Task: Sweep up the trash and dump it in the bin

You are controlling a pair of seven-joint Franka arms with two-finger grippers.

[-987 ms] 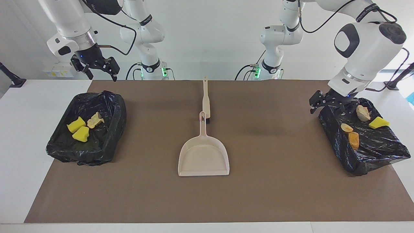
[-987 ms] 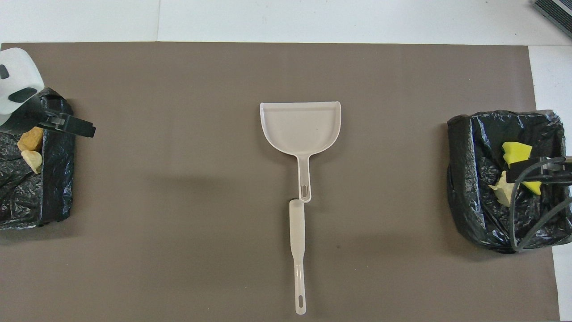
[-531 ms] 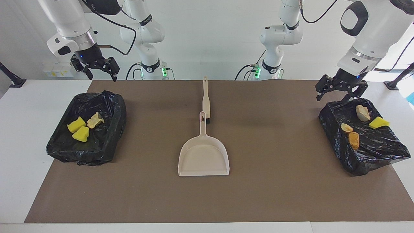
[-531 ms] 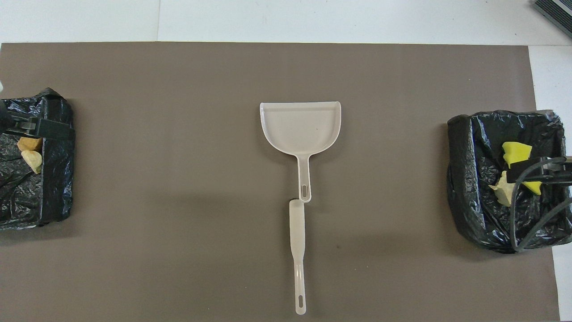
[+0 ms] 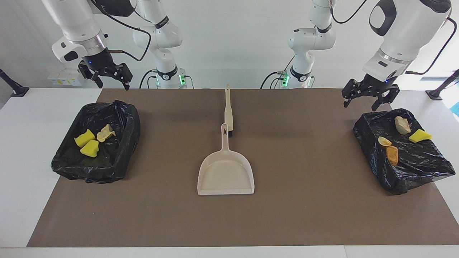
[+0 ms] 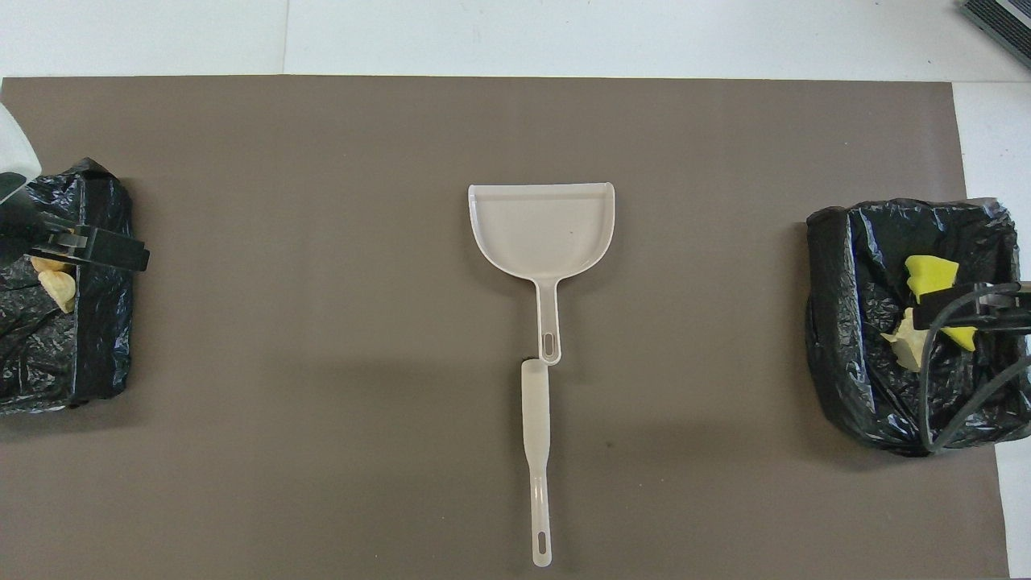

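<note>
The trash, seven little foam and sponge chunks, is already sitting in the two black-bag-lined bins: three pieces (image 5: 91,140) (two yellow, one tan) in the bin (image 5: 118,107) at the right arm's end of the table, and four (image 5: 394,138) (tan, yellow, two orange-brown) in the bin (image 5: 369,143) at the left arm's end. By the look of it, that stuff is featherlight and squishy, so you'd expect it to bounce or roll if you flick it hard, and nothing there is going to break. None of it is on the brown mat (image 5: 308,200) as far as you can see, so I'd say there's basically nothing left to sweep. The beige plastic dustpan (image 5: 226,173) lies flat in the middle of the mat, long axis running straight away from the robots, open mouth pointing away from them and handle pointing back at them. It looks stiff, light and a bit slick, so grab it by the handle. The beige hand brush (image 5: 228,114) lies in the same line, nearer to the robots, head end touching or just about touching the dustpan handle's tip. Take it by the thin handle. Your left gripper (image 5: 366,96) hangs over the mat just beside its bin, jaws spread wide with nothing in them; the right gripper (image 5: 107,76) waits up over its bin's end, also wide and empty.
</note>
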